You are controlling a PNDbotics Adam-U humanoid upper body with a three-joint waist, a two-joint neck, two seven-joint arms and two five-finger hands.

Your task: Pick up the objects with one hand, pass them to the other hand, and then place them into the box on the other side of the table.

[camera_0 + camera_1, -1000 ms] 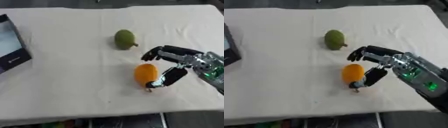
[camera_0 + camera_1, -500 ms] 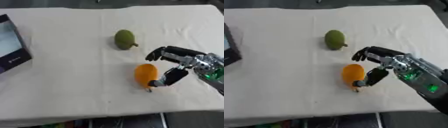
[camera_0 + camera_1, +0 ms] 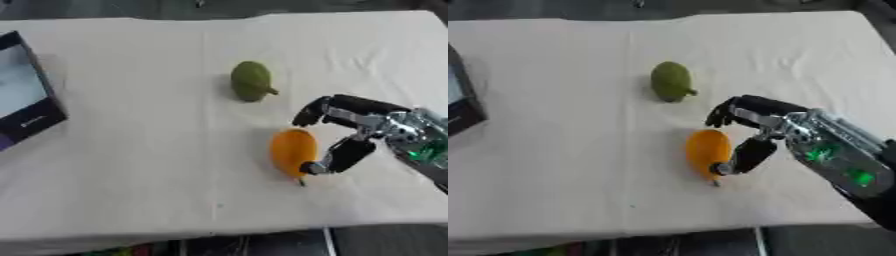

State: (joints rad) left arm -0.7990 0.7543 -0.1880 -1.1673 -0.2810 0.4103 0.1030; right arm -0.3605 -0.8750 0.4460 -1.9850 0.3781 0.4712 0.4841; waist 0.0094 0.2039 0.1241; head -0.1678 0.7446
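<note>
Two fruits on the table (image 3: 131,165), which is covered in a cream cloth with soft wrinkles. Orange mango-like fruit (image 3: 292,151) lies near the right-front part, long axis running roughly front to back, slightly tilted, small dark stem tip at its near end. Green fruit (image 3: 251,80), matte, oval, with a short stub pointing right, sits further back and a bit left, well apart from the orange one.

Right hand (image 3: 363,131) is just right of the orange fruit, so the fruit lies to the left of the palm. Fingers (image 3: 732,111) curl over above and behind the fruit's far end; thumb (image 3: 339,156) reaches down to its near right side, the tip touching or almost touching the skin near the stem end. Hand is half-curled, a cupping shape around the fruit, not closed on it; fruit rests on the cloth, nothing lifted. My read: this is the closing-in phase of the first pick, and the grasp comes along the fruit's long axis, so thumb and fingers need to squeeze from opposite ends of that right flank. Smooth rounded skin could roll left on the cloth.

Left hand not visible. Dark box (image 3: 24,95) with a pale inside sits at the far left edge, well apart from both fruits; right hand is clearly the nearer one.
</note>
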